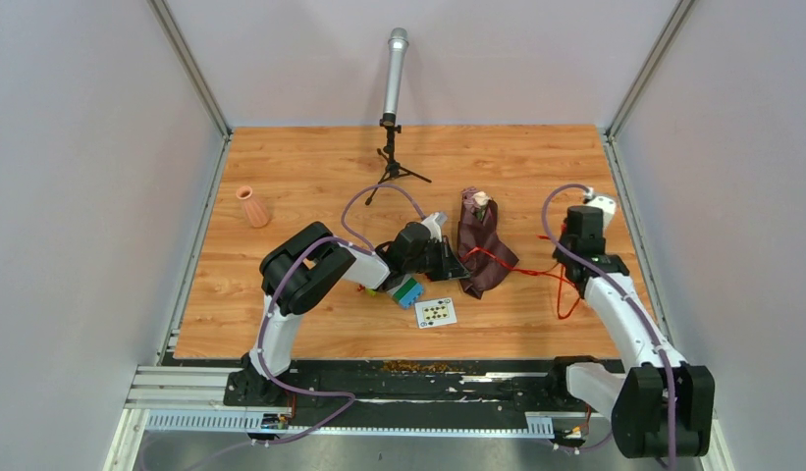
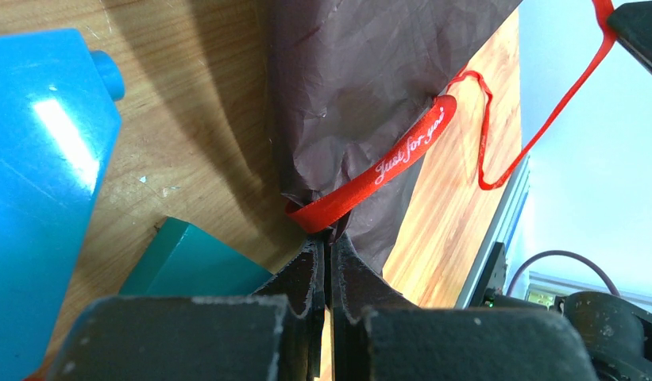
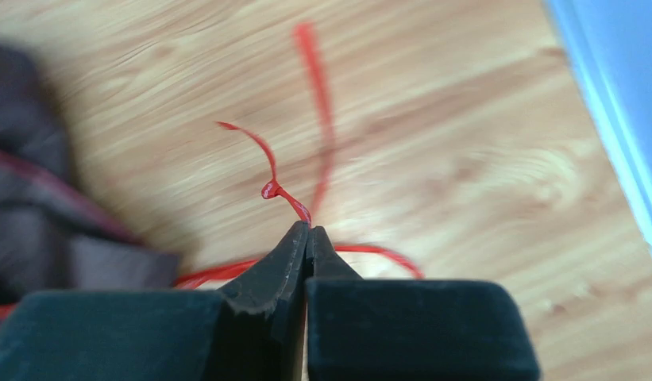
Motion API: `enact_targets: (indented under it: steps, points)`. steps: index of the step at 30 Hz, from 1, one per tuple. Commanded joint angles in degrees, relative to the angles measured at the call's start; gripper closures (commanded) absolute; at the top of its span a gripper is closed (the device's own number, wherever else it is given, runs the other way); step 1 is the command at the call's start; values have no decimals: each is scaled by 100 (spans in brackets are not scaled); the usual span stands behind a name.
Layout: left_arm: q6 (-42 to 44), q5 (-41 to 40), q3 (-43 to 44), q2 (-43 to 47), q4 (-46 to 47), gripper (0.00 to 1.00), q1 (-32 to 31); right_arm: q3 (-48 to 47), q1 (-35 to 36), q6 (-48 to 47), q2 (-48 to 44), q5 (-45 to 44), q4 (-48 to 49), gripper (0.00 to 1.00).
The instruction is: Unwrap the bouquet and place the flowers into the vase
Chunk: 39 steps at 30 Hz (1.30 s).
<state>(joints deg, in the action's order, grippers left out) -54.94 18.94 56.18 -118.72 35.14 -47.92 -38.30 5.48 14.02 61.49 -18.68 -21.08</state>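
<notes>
Right now the step in hand looks like untying. The right gripper (image 3: 308, 230) is clenched on the thin red ribbon (image 3: 268, 190). A short curled end of it sticks out just past the tips, and more trails loose over the pale wooden table (image 3: 465, 159). The left gripper (image 2: 329, 242) is clamped tight too, apparently on the bottom fold of the bouquet (image 2: 362, 87), a dark maroon crinkled paper cone. It bites just under the flat printed band of ribbon that circles the paper.

That bundle lies mid-table beside a bright blue plastic toy block (image 2: 44, 159), and a pale rose head of the flowers (image 1: 480, 199) shows at its far end. The ribbed salmon-pink vase (image 1: 251, 207) stands well apart, at the far left.

To do this well, I would draw the ribbon steadily outward, away from the wrap and low along the wood, while the left claw anchors the paper. A jerk could drag the whole bundle or slip the thin strand from the tips. Watch that the band loosens rather than cinches.
</notes>
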Motion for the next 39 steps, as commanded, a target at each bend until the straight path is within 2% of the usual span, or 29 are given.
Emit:
enact_targets:
  steps: [1,3,4,7,8,10,13,16,20,23,26,29,32,37,39]
  points:
    - [194,-89,-35,40,-144,100,37,-36,-1196,661,-265,-406,-305,100]
    - [194,-72,-29,36,-136,100,37,-37,-1592,664,-208,-336,-301,99]
    - [194,-74,-28,40,-128,100,37,-66,-1745,630,-145,-293,-321,91]
    - [202,-41,-16,26,-130,100,37,-216,-1874,458,-78,152,-483,49]
    - [203,-36,-4,18,-130,100,37,-221,-1870,396,-109,466,-472,43]
    - [194,-24,6,17,-126,100,36,-107,-1854,214,-251,1462,-248,38]
    - [202,15,37,23,-146,100,37,232,-1655,-169,-497,3492,397,37]
    - [220,29,58,20,-173,100,37,368,-1015,-214,-382,4038,703,39]
    - [229,46,84,0,-192,100,37,365,18,-328,70,3720,924,45]
    - [236,48,101,-2,-219,100,37,313,428,-275,505,3330,1066,51]
    - [233,42,112,-3,-219,100,37,251,714,-226,897,2855,1150,50]
    - [225,32,109,-4,-213,100,37,206,953,-185,1120,2212,1182,43]
    - [218,33,112,-6,-208,100,37,144,1128,-185,1374,1674,1221,42]
    - [195,37,103,-25,-175,100,37,-78,1287,-113,1777,1306,1179,53]
    - [185,33,103,-22,-173,100,37,-218,1315,-44,1944,1173,1038,63]
